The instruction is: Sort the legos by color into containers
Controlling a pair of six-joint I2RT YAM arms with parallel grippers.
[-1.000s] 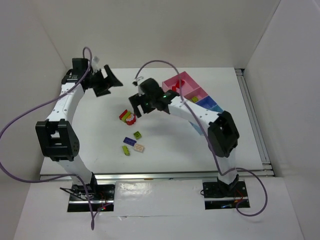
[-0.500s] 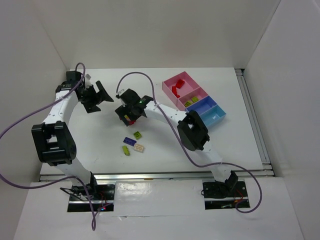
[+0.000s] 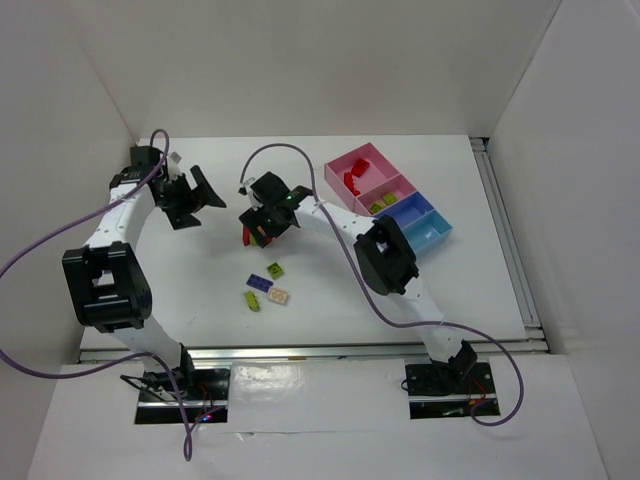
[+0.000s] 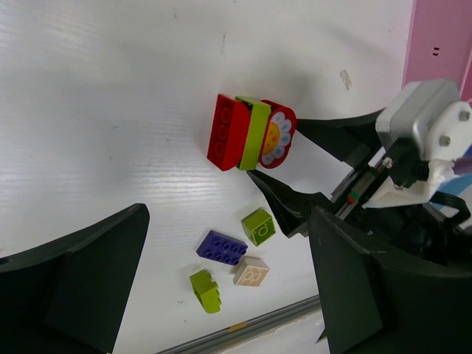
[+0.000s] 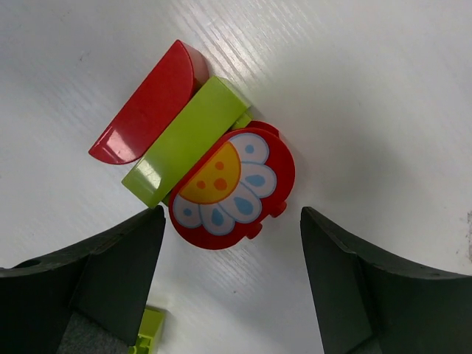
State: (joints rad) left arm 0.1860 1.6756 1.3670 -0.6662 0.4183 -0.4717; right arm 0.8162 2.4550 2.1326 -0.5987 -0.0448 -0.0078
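Note:
A stack of a red brick [image 5: 147, 103], a lime green plate [image 5: 188, 140] and a round red-white flower piece [image 5: 232, 184] lies on the table. My right gripper [image 5: 232, 287] is open and hangs just above it, with the flower piece near the gap between its fingers. The stack [image 4: 251, 134] also shows in the left wrist view. My left gripper [image 4: 221, 295] is open and empty, and in the top view it [image 3: 200, 195] is left of the stack [image 3: 256, 236]. The containers [image 3: 372, 152] stand at the back right, with red pieces [image 3: 352, 180] and green pieces [image 3: 380, 207] in them.
Loose bricks lie nearer the front: a green one [image 4: 259, 226], a purple one [image 4: 222, 248], a beige one [image 4: 251, 271] and another green one [image 4: 206, 290]. The table's front rail [image 3: 320, 350] runs below them. White walls close in the sides and back.
My right arm has come down lower above the stack. My left gripper has pulled back a little to the left.

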